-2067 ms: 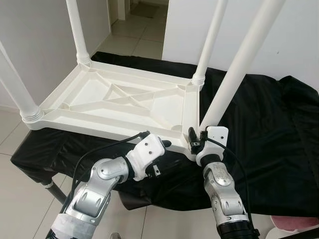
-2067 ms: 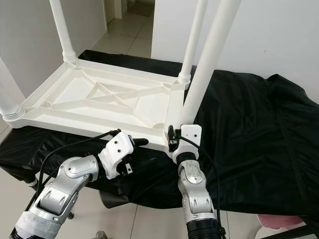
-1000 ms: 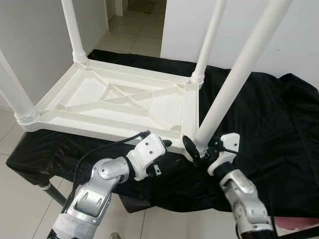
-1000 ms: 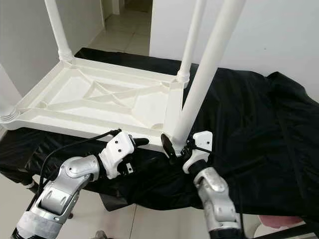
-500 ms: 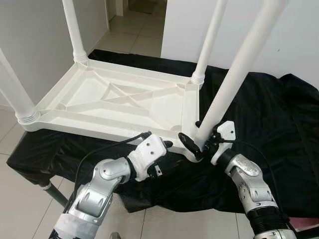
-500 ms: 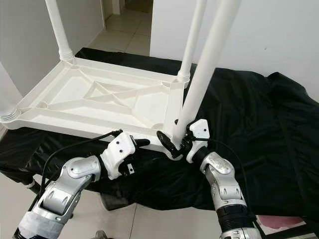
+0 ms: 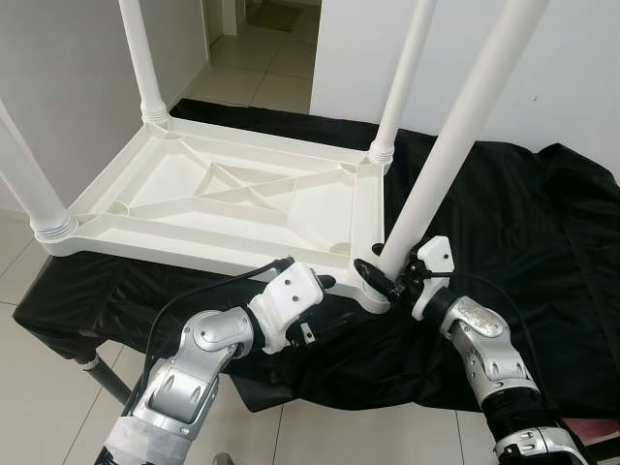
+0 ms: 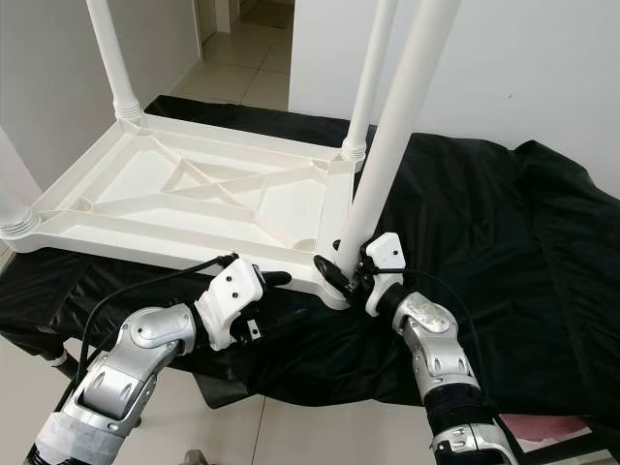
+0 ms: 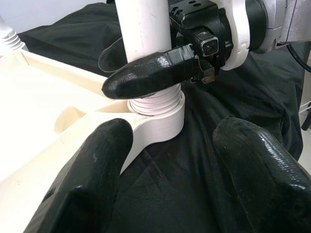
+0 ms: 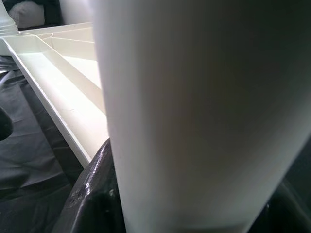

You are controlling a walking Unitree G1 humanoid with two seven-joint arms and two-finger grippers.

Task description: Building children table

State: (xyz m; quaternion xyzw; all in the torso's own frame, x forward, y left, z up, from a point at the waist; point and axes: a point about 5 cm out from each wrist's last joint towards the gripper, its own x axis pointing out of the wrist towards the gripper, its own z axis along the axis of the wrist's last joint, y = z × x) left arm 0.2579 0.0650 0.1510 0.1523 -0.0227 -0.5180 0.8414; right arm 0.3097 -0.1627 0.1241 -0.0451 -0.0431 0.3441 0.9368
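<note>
A white plastic children's table [image 7: 232, 194] lies upside down on a black cloth. Three legs stand in its corner sockets: far left [image 7: 140, 58], far right [image 7: 402, 77], near left [image 7: 29, 184]. The fourth leg [image 7: 455, 136] rises slanted from the near right corner socket [image 9: 158, 109]. My right gripper [image 7: 383, 271] is shut on this leg just above the threaded collar, one finger [image 9: 146, 77] in front of the leg and one behind. My left gripper [image 9: 170, 179] hovers open by the table's front edge, a little left of that corner, holding nothing.
The black cloth [image 7: 504, 213] covers a low stand with a metal leg [image 7: 97, 368] and hangs over its front edge. A white wall stands behind, and tiled floor lies at far left and below. Something pink [image 8: 542, 426] lies on the floor at the lower right.
My right arm has swung from below the near right leg round to its right side, turning the gripper about the leg's base. The left arm has hardly moved.
</note>
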